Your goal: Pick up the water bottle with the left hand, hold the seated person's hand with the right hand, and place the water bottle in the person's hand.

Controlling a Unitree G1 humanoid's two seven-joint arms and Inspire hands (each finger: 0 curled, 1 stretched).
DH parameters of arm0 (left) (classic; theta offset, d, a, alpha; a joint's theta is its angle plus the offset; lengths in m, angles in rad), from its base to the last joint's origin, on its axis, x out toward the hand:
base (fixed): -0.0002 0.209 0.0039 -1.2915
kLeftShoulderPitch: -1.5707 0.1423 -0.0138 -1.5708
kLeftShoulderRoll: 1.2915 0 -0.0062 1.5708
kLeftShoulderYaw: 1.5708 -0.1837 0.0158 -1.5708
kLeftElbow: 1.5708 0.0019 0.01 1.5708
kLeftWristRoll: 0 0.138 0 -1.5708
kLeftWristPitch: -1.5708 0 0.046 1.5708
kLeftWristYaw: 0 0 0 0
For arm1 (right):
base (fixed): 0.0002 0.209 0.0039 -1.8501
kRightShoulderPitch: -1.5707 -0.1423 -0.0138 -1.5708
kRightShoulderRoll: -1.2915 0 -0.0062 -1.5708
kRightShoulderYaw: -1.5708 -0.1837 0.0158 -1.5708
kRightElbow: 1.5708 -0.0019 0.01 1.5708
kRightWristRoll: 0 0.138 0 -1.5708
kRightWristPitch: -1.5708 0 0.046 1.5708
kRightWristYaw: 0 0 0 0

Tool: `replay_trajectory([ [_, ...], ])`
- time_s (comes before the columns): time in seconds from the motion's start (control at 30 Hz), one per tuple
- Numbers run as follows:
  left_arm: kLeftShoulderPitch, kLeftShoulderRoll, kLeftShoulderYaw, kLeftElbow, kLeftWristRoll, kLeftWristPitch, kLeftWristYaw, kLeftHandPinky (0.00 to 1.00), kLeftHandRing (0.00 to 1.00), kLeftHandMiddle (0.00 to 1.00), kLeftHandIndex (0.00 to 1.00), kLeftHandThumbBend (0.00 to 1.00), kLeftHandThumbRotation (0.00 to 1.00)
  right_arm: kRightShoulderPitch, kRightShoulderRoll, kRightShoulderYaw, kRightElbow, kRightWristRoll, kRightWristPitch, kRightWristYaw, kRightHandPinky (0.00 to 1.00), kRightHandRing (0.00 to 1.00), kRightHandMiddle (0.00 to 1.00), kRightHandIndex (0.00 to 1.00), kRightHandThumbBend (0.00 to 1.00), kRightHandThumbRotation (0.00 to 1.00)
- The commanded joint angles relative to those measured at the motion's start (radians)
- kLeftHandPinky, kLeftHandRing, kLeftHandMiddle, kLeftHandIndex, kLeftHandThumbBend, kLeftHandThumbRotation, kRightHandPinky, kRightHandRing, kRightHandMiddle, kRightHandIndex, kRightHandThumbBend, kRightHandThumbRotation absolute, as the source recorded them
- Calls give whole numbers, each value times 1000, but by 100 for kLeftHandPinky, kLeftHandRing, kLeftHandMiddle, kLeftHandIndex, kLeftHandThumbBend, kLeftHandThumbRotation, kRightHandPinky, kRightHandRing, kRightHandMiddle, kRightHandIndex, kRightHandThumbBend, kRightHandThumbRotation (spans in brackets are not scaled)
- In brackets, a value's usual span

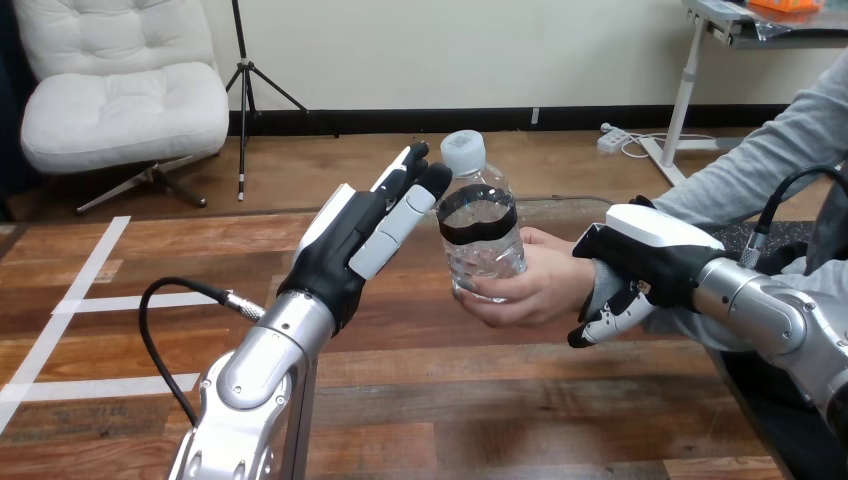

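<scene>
Water bottle (482, 235) upright in the person's hand (535, 285); left robot hand (345, 245) flat, open, just beside it; right robot hand (650, 255) curled round the person's wrist (598, 285). Risks: nudging the bottle over when pulling away; tugging the wrist.

A wooden table (480, 400) with planks running left to right takes up the lower half of the frame. White tape (92, 262) lies flat on it at the left. One strip slants toward the lower left corner, and two shorter strips branch rightward from it.

Bright, even indoor light, with soft glints on the left forearm (262, 365) and water bottle (482, 235).
</scene>
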Motion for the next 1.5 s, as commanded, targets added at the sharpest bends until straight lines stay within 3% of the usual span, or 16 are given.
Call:
replay_trajectory([
  [0.0, -33, -9, 14, 14, -18, -40, 14, 100, 100, 100, 100, 100, 100, -42, 4, -27, -38, 29, -15, -9, 24, 28, 33, 33, 72, 0],
  [0.23, -32, -10, 14, 20, -18, -54, 17, 100, 100, 100, 100, 100, 100, -46, 0, -18, -47, 19, -2, 4, 29, 33, 39, 41, 73, 6],
  [0.5, -31, -11, 15, 21, -20, -55, 18, 100, 100, 100, 100, 100, 100, -46, -9, -5, -67, -3, 3, 8, 50, 56, 60, 61, 81, 29],
  [0.8, -28, -10, 13, 13, -18, -51, 20, 100, 100, 100, 100, 100, 100, -44, -11, 4, -83, -28, 24, -4, 62, 71, 73, 74, 92, 47],
  [1.1, -25, -11, 12, 0, -15, -42, 25, 100, 100, 100, 100, 100, 100, -42, -11, -1, -92, -30, 27, 9, 64, 76, 78, 80, 99, 57],
  [1.47, -22, -11, 12, -6, -16, -38, 27, 100, 100, 100, 100, 100, 100, -42, -8, -5, -84, -24, 35, 10, 68, 81, 82, 83, 100, 66],
])
